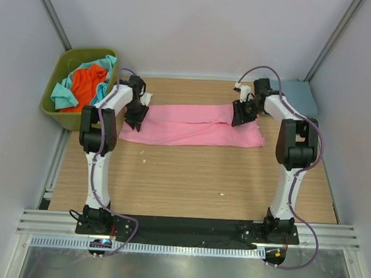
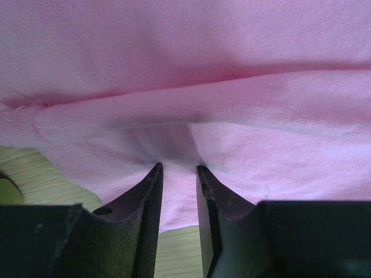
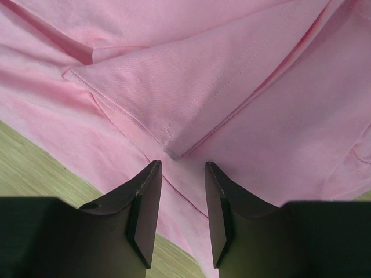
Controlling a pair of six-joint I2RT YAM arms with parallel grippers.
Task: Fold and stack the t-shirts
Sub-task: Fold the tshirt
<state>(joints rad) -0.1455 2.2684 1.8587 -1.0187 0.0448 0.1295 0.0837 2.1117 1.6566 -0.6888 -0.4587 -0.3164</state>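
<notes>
1. Top external view: the pink shirt [image 1: 192, 128] was seen stretched in a long band between the left gripper [image 1: 136, 116] and right gripper [image 1: 242, 112].
2. Left wrist view: a pucker of cloth lay just beyond the narrowly set fingers [image 2: 152, 197].
3. Right wrist view: the fingers [image 3: 145, 202] were held somewhat apart, nothing gripped. A folded hem corner lay just beyond their tips.

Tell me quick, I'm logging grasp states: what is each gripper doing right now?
Left gripper: part open over the pink t-shirt, cloth puckering at its tips.
Right gripper: open, jaws apart over the same shirt, holding nothing.
</notes>
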